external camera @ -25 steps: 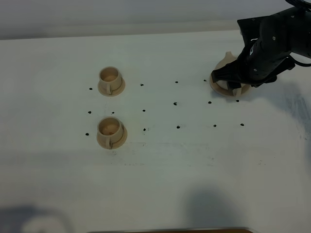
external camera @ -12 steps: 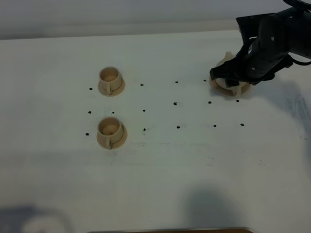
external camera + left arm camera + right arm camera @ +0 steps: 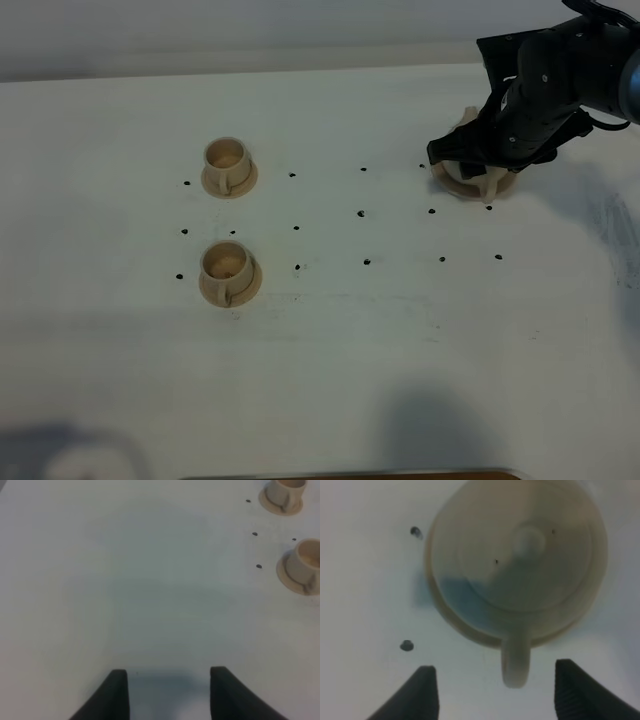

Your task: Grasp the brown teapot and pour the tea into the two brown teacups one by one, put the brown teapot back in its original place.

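The brown teapot (image 3: 465,125) stands at the back right on its round coaster (image 3: 443,180), mostly hidden under my right arm. In the right wrist view I look down on the teapot (image 3: 520,555) and its lid; the loop handle (image 3: 515,662) points into the gap of my right gripper (image 3: 497,692), which is open and not touching it. The two brown teacups (image 3: 229,165) (image 3: 229,272) sit on saucers at the left. My left gripper (image 3: 170,695) hovers over bare table with its fingers apart, with both teacups (image 3: 283,495) (image 3: 302,567) far off to one side.
Small black dots (image 3: 361,213) mark the white table between the cups and the teapot. A brown strip (image 3: 350,475) runs along the table's near edge. The white back edge of the table lies just behind the teapot.
My right arm has shifted slightly toward the back and left over the teapot. The cups, the teapot and the left gripper have not moved.
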